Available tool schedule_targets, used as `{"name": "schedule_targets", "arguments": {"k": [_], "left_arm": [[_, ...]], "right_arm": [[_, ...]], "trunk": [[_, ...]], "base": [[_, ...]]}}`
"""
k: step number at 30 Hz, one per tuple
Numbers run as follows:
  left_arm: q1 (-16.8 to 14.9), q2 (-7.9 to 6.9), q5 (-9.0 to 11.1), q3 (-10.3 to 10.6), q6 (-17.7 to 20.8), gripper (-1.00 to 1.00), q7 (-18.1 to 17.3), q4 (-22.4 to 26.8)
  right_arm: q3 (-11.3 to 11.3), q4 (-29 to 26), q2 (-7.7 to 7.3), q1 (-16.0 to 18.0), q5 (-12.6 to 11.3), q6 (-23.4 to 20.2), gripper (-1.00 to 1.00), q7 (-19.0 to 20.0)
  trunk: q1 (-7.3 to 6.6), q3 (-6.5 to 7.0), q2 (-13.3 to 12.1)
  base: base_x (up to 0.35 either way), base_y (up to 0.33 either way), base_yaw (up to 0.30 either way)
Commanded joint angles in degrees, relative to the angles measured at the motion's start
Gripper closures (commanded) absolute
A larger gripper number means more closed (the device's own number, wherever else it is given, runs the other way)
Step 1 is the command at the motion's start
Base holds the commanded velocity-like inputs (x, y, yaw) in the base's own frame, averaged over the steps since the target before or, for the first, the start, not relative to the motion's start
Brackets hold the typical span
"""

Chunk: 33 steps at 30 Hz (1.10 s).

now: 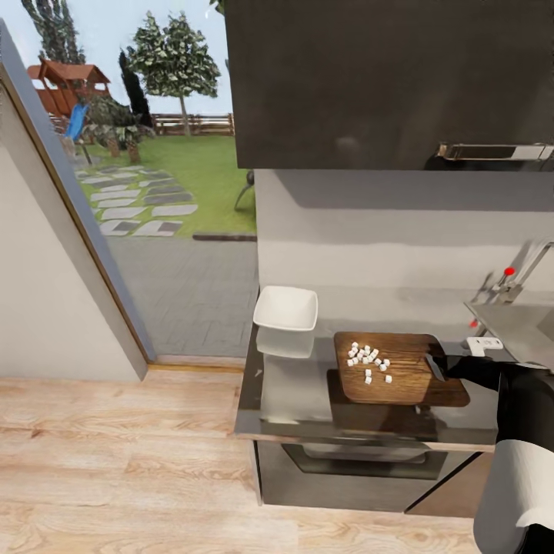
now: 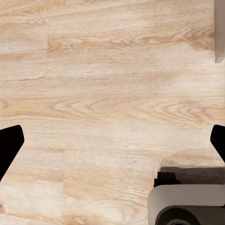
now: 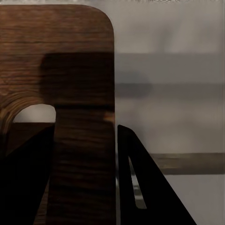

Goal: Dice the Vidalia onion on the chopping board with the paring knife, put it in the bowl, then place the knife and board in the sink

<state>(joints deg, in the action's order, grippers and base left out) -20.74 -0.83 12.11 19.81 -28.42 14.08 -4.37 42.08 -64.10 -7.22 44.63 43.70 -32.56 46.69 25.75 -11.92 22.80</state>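
The brown chopping board [image 1: 400,368] is held above the glossy grey countertop [image 1: 292,392] with several small white diced onion pieces [image 1: 368,360] on its left half. My right gripper [image 1: 438,368] is at the board's right end. In the right wrist view its black fingers [image 3: 140,187] clamp the board's end strip [image 3: 84,84] beside the handle hole [image 3: 33,112]. The white bowl [image 1: 285,308] sits left of the board, empty. The sink's drainboard [image 1: 515,323] and its tap [image 1: 512,281] are at the right edge. The paring knife is out of view. My left gripper [image 2: 112,140] hangs open over the wood floor.
A dark wall cabinet [image 1: 385,77] hangs above the counter, over a grey backsplash [image 1: 369,231]. A glass door [image 1: 154,192] to a garden is on the left. Light wood floor [image 1: 115,462] stretches in front, and my base [image 2: 187,206] shows under the left wrist.
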Motion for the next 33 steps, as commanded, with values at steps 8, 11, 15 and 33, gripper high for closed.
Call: {"name": "schedule_targets", "arguments": {"k": [8,11,15,33], "left_arm": [[-0.1,0.04,0.4,0.5,-0.3,-1.00,0.1,-0.2],[-0.1,0.04,0.4,0.5,-0.3,-1.00,0.1,-0.2],[-0.1,0.04,0.4,0.5,-0.3,-1.00,0.1,-0.2],[-0.1,0.04,0.4,0.5,-0.3,-1.00,0.1,-0.2]], "right_arm": [[0.1,-0.1,0.01,0.1,0.4,-0.1,1.00,0.5],[0.1,-0.1,0.01,0.1,0.4,-0.1,1.00,0.5],[0.1,-0.1,0.01,0.1,0.4,-0.1,1.00,0.5],[-2.0,-0.1,0.01,0.1,0.4,-0.1,1.00,0.4]], "trunk": [[0.04,0.48,0.1],[0.04,0.70,0.1],[0.04,1.00,0.1],[0.04,2.33,0.1]], "base": [[0.000,0.000,0.000],[0.000,0.000,0.000],[0.000,0.000,0.000],[0.000,0.000,0.000]]}}
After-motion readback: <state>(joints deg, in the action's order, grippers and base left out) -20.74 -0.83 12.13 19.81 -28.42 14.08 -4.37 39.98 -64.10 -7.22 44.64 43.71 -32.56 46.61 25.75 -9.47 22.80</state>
